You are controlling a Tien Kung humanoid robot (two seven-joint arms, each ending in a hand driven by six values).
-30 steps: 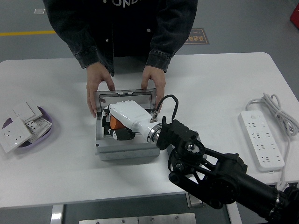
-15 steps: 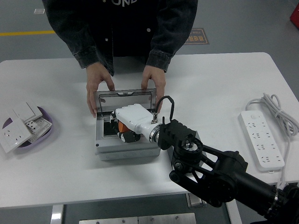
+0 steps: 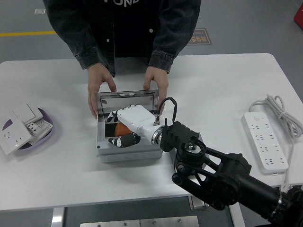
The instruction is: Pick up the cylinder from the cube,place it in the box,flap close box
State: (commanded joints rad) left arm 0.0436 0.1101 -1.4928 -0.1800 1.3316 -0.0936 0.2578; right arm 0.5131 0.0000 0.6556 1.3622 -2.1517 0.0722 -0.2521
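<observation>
The grey box stands mid-table with its clear lid raised at the back. My right hand, white with black finger joints, reaches into the box from the right. Its fingers lie along the back wall and its thumb along the front wall, spread apart. The orange cylinder sits inside the box, just under the palm between them. A person at the far side holds the lid up with both hands, one at each back corner. A grey cube is partly in view behind my right arm, right of the box.
A purple bowl of white switch plates sits at the left edge. A white power strip with its coiled cable lies at the right. My black right arm crosses the near right of the table.
My right hand has slid slightly right and its fingers have spread off the orange cylinder, which now rests in the box. The person's hands and the lid have stayed put.
</observation>
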